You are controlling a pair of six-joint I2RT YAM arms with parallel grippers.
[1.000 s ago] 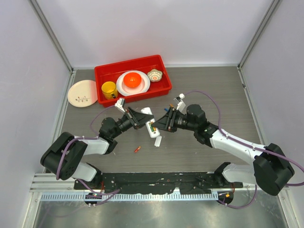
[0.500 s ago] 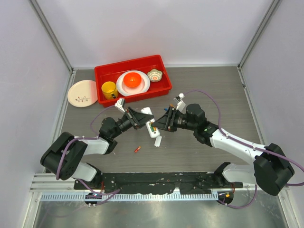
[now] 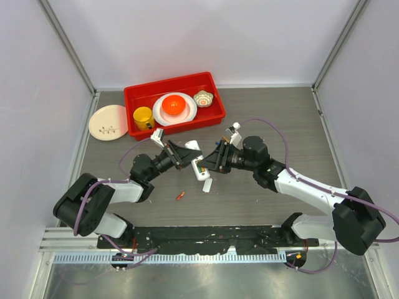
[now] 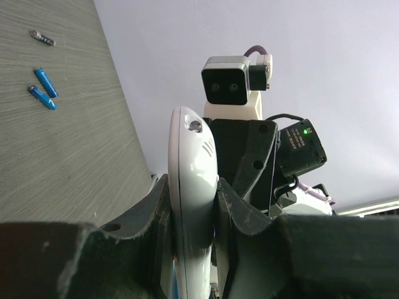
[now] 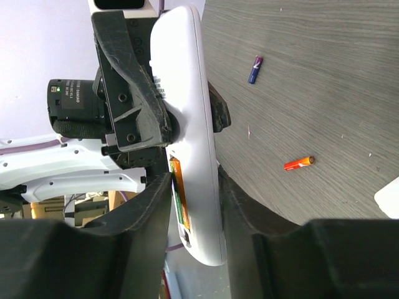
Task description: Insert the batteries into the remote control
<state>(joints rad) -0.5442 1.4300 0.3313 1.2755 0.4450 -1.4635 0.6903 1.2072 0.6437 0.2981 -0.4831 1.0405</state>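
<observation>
Overhead, the remote control point(image 3: 201, 172) sat at mid-table point(image 3: 280, 118), with the left gripper point(image 3: 188, 156) and the right gripper point(image 3: 209, 161) meeting it from opposite sides. A red-orange battery point(image 3: 180, 195) lay on the table nearer the arm bases, and a small white piece point(image 3: 207, 184) lay just beside the remote's near end.

From the left wrist, the left gripper's fingers point(image 4: 156, 202) were clamped on the remote's two sides. Two blue batteries point(image 4: 46, 81) lay well apart from it on the table.

From the right wrist, the right gripper's fingers point(image 5: 240, 208) flanked the remote closely, but whether they pressed it or stood just clear could not be told. An orange battery and a green battery point(image 5: 177, 193) sat in the remote's open compartment.
</observation>
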